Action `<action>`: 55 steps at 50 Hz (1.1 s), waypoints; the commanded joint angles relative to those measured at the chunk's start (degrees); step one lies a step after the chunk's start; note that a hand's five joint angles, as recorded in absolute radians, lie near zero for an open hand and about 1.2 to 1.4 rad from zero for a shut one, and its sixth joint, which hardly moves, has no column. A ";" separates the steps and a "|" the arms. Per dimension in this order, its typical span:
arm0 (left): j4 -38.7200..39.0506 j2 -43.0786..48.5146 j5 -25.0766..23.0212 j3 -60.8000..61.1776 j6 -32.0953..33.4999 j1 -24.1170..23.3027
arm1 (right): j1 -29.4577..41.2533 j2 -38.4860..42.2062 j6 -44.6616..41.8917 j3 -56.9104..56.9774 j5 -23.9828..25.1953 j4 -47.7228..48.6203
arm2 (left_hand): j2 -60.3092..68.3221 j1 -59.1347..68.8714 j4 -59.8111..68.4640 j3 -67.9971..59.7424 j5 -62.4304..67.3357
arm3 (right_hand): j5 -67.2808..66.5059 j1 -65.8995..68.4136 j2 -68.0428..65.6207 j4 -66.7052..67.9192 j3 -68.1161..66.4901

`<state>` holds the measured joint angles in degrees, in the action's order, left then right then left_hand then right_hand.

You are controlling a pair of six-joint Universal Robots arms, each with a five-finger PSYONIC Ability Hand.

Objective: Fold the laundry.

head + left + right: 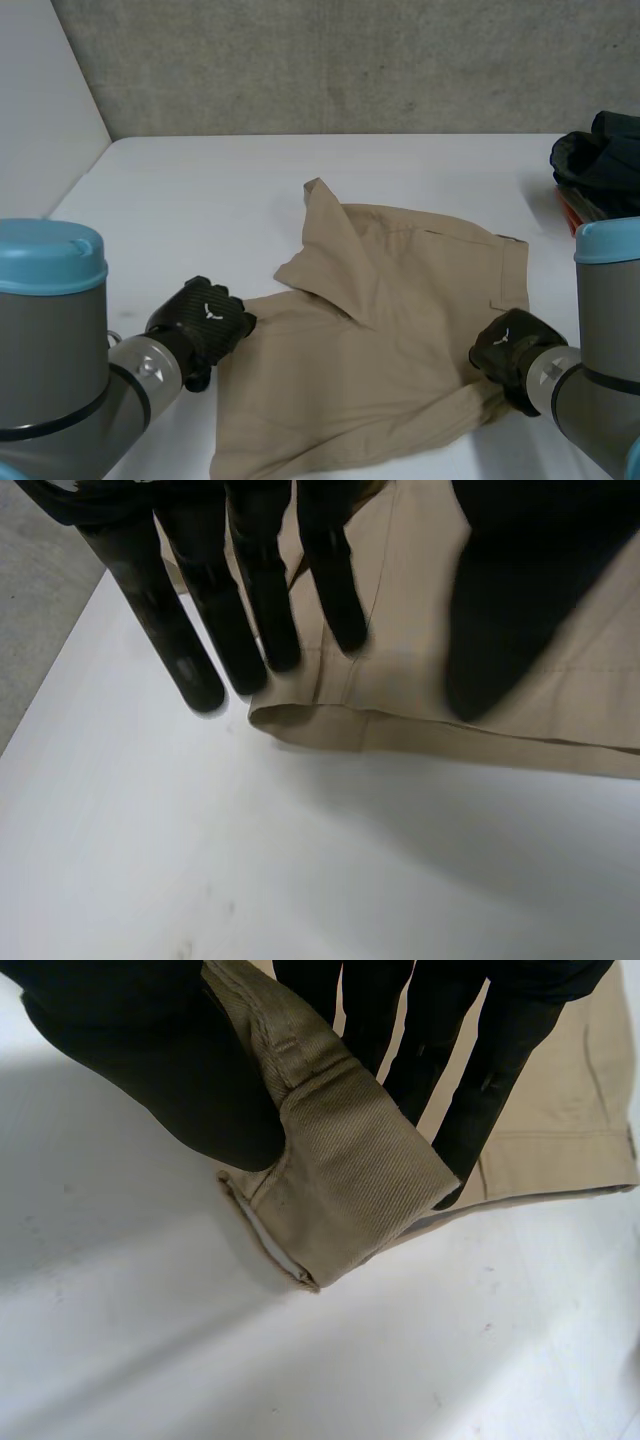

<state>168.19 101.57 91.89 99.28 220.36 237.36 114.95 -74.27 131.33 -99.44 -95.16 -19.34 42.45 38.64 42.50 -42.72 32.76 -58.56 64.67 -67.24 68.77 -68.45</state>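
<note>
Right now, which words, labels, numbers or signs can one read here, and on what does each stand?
No words, numbers or brand names can be read.
Small white mark, not letters: on the back of the left robot hand and of the right robot hand.
On the tan garment: plain cloth, no print.
On the dark clothes pile: no print to read.

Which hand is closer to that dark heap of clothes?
Right. The right hand pinches an edge of the tan garment on the side of the dark heap; the left hand moves, open, above the opposite edge, farther away.
</note>
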 commanded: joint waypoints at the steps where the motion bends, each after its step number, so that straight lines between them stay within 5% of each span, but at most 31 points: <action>1: 0.30 0.48 -1.01 -0.67 -4.32 -1.46 | -0.26 -0.08 6.63 1.17 0.15 6.76 | -16.09 -12.27 -16.13 16.35 -16.39 | -11.44 15.33 -12.76 11.23 -11.55; 11: -1.02 -4.36 -2.33 2.58 -26.10 -2.34 | -0.26 0.27 16.58 2.58 0.33 11.34 | -15.76 -11.94 -15.80 16.02 -16.06 | -11.44 15.33 -12.76 11.23 -11.55; 17: -1.90 -3.22 -3.38 4.52 -28.23 -3.92 | -0.26 0.53 17.47 2.32 0.33 12.40 | -15.59 -11.77 -15.63 15.85 -15.89 | -11.44 15.33 -12.76 11.23 -11.55; 25: -1.29 3.19 -2.86 4.35 -27.62 -4.10 | -0.61 0.62 18.61 2.32 0.24 14.94 | -9.54 -5.72 -9.59 9.81 -9.84 | -11.44 15.33 -12.76 11.23 -11.55; 34: 3.90 6.71 -1.28 3.12 -27.44 -3.84 | -1.31 0.00 18.70 1.44 0.24 14.94 | 37.53 41.35 37.48 -37.26 37.22 | -11.44 15.33 -12.76 11.23 -11.55; 40: -1.45 5.05 -1.10 3.03 -23.33 -4.28 | -1.05 -2.98 15.80 -0.58 0.32 11.53 | 37.55 41.36 37.50 -37.28 37.24 | -11.44 15.33 -12.76 11.23 -11.55; 46: -17.61 -4.61 -1.36 6.01 -9.44 -8.31 | -1.31 -9.39 6.60 -3.30 1.55 1.17 | 37.55 41.36 37.50 -37.28 37.24 | -11.44 15.33 -12.76 11.23 -11.55; 55: -15.97 -8.85 -1.19 5.76 -6.17 -8.15 | -2.10 -10.28 2.87 -5.51 1.47 -3.60 | 37.55 41.36 37.50 -37.28 37.24 | -11.44 15.33 -12.76 11.23 -11.55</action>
<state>149.70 93.93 90.61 105.82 213.41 228.68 113.42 -84.40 135.29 -104.01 -93.79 -21.47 68.50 66.31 68.59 -68.03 56.54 -58.56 65.45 -67.26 68.78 -68.45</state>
